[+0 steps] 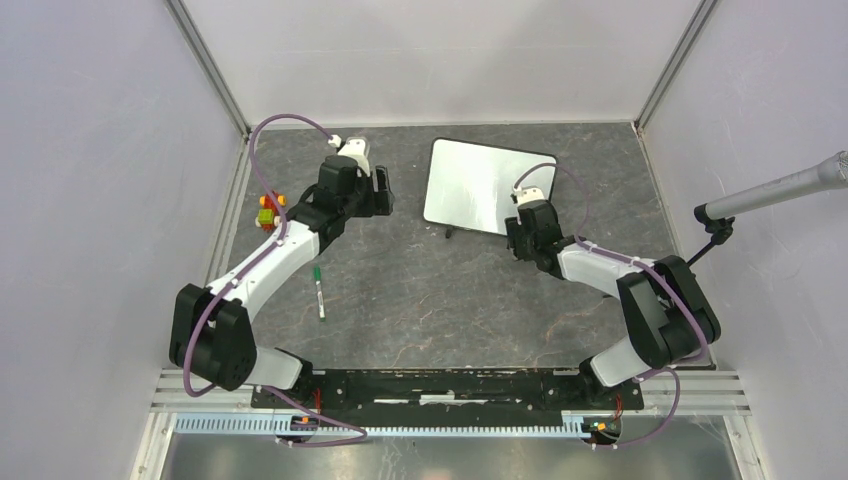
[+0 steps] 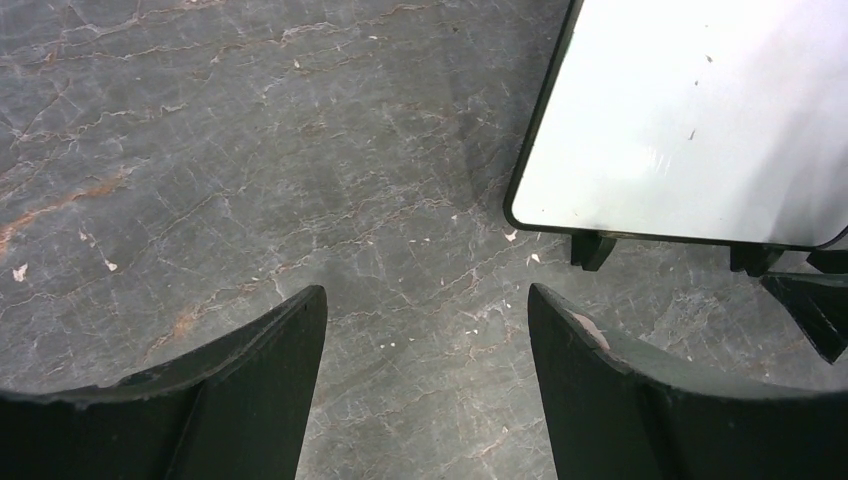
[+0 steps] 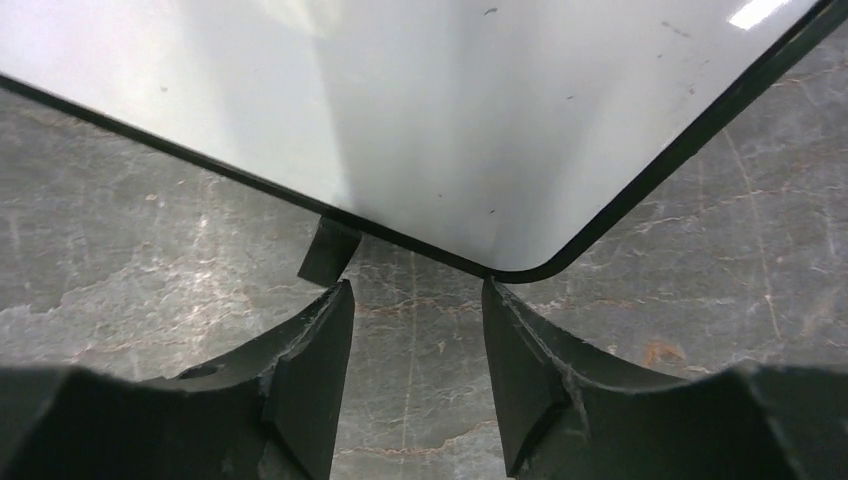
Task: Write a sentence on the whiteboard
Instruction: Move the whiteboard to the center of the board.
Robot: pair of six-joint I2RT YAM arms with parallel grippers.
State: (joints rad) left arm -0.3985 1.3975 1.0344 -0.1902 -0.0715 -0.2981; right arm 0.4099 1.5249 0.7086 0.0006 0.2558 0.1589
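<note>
Top view, board position: the whiteboard [image 1: 478, 186] lies on the bench [image 1: 420, 300], to the right of the left jaws and apart from them. Its near right corner is just beside the right jaws.
Top view, board heading: face up, long axis roughly side to side, slightly turned so its right end sits nearer the arm bases.
Top view, arm pose: the left arm [image 1: 262, 268] reaches forward and bends inward, its jaws facing the board. The right arm [image 1: 612, 266] folds leftward, wrist over the board's near right corner.
Top view, other item: a green marker [image 1: 319, 292] lies on the bench behind the left jaws, well apart from the board.
Left wrist view, board position: ahead and right of the jaws, not between them, with a rounded corner and a black foot [image 2: 590, 250] nearest.
Left wrist view, jaws: wide apart, only bench between them.
Right wrist view, board position: near edge directly ahead of the gap, rounded corner at the right finger's tip.
Right wrist view, jaws: parted to a moderate gap, holding nothing.
</note>
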